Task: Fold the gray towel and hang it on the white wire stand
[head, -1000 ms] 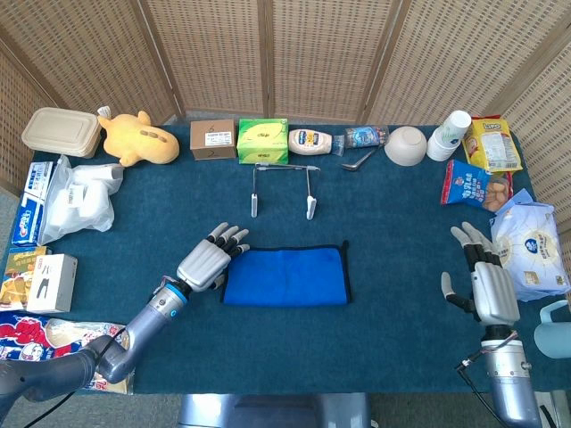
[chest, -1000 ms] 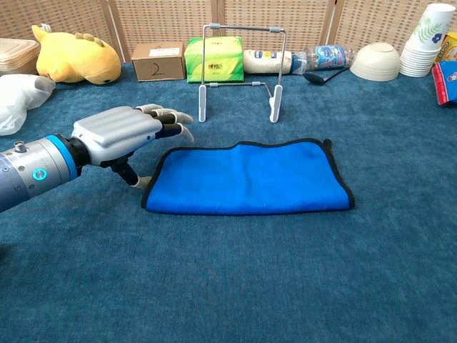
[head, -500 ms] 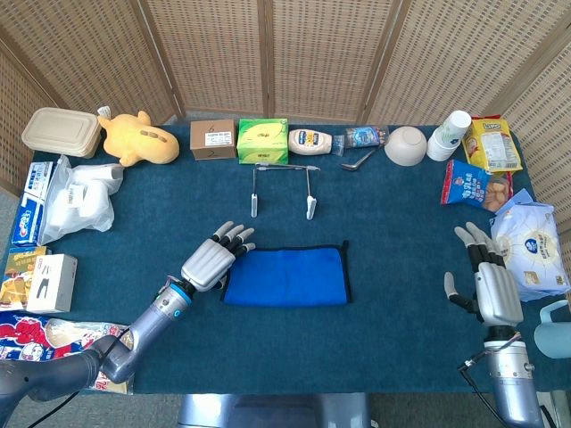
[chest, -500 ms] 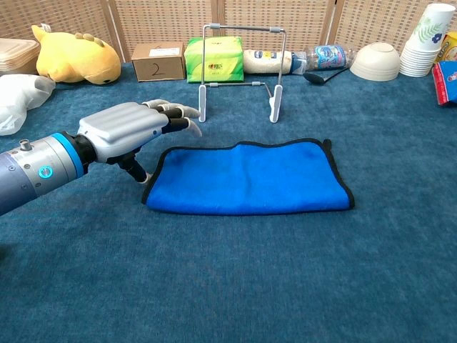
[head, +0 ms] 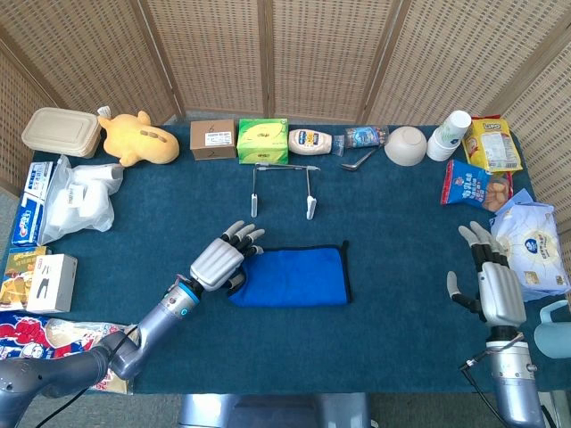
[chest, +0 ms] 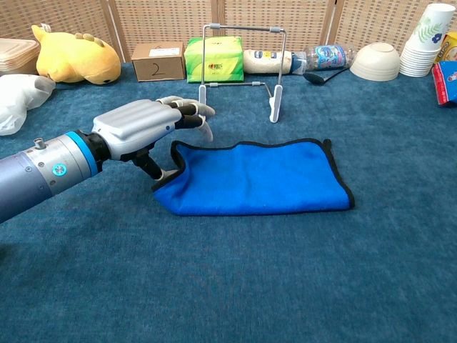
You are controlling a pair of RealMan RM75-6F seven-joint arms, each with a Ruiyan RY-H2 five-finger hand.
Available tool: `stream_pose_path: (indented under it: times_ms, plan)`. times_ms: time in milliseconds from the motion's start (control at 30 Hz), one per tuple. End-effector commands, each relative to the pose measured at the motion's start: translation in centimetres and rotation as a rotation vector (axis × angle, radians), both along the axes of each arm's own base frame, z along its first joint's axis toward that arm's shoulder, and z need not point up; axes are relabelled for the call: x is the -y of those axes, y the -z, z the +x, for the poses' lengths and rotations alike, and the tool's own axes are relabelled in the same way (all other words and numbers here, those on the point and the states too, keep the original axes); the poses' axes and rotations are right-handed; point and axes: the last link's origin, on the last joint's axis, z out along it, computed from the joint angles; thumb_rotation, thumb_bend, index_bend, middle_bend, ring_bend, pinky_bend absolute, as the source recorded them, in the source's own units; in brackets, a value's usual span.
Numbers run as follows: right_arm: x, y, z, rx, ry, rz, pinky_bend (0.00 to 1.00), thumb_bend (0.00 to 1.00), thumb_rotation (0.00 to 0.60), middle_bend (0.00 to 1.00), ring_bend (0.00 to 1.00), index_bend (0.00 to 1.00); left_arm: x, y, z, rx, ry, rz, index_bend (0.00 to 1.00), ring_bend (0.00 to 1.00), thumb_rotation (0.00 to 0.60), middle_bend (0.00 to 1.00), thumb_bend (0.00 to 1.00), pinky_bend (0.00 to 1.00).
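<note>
The towel (chest: 257, 179), blue with a dark hem though the task calls it gray, lies flat on the table (chest: 235, 286) in front of the stand (chest: 239, 68), apart from it. It already looks doubled into a long rectangle. The left hand (chest: 146, 128) is at its left end: the thumb sits under the lifted edge and the fingers (chest: 196, 114) arch over it, still open, as the thumb pushes in that edge, which curls up off the cloth. The right hand (head: 489, 281) hovers well to the right, near a white bag (head: 533, 245), holding nothing, fingers spread.

The towel is probably light, soft and limp, so it will sag and drape from wherever it is held. A hold on the hem at a corner or end gives most control; a single pinch may let the layers slide apart.
</note>
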Motion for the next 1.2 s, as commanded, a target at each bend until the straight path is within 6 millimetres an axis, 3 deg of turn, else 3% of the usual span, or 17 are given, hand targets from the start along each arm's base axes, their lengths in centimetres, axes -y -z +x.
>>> stream_pose_path:
  times_ms: [33, 1000, 1200]
  plan:
    - [0.0, 0.0, 0.0, 0.0, 0.002, -0.002, 0.0, 0.48, 0.6, 0.0, 0.0, 0.04, 0.0, 0.1, 0.3, 0.026, 0.002, -0.008, 0.3, 0.0, 0.6, 0.12, 0.4, 0.0]
    - [-0.2, -0.4, 0.1, -0.005, 0.006, -0.015, 0.0, 0.48, 0.6, 0.0, 0.0, 0.04, -0.2, -0.1, -1.8, -0.037, 0.032, -0.04, 0.31, 0.0, 0.6, 0.11, 0.41, 0.0]
    - [-0.4, -0.6, 0.0, -0.004, 0.009, -0.022, 0.0, 0.48, 0.6, 0.0, 0.0, 0.04, -0.2, 0.0, -1.3, -0.003, 0.059, -0.037, 0.38, 0.0, 0.6, 0.16, 0.43, 0.0]
